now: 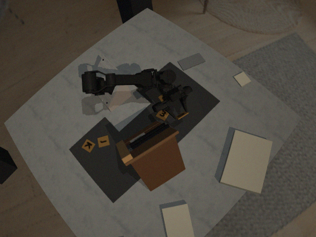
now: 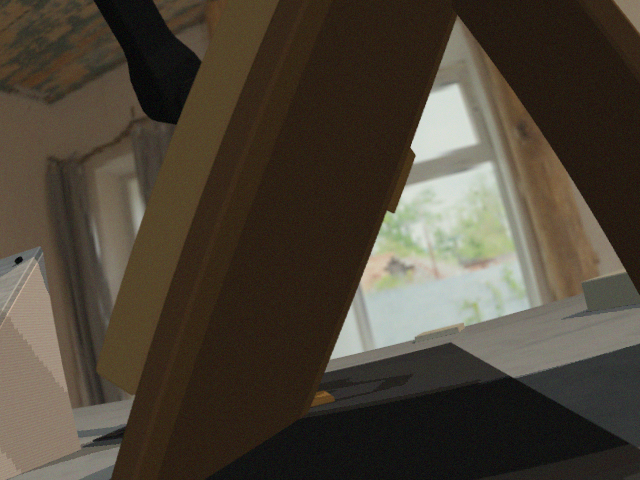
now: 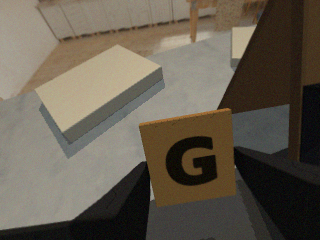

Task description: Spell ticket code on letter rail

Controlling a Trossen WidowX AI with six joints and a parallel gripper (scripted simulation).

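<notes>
My gripper (image 1: 181, 113) (image 3: 190, 160) is shut on the orange G tile (image 3: 190, 129) (image 1: 182, 116), gripping its sides with the letter upright in the wrist view. It holds the tile raised beyond the right end of the brown board (image 1: 158, 163) (image 2: 248, 268) (image 3: 265, 80). The 3 tile (image 1: 162, 115) lies near the board, and another tile (image 1: 161, 98) is partly hidden under the arm. The K tile (image 1: 88, 145) and J tile (image 1: 103, 141) lie on the left dark mat (image 1: 109, 183). Dark rail strips (image 1: 149, 138) show at the board's top; the ticket's print cannot be read.
A large cream block stands right of the board, with another cream block (image 1: 177, 219) at the front. A small cream block (image 1: 242, 79) and a flat grey slab (image 1: 191, 61) lie at the back. A pale wedge (image 1: 121, 95) (image 2: 36, 403) stands beneath the arm.
</notes>
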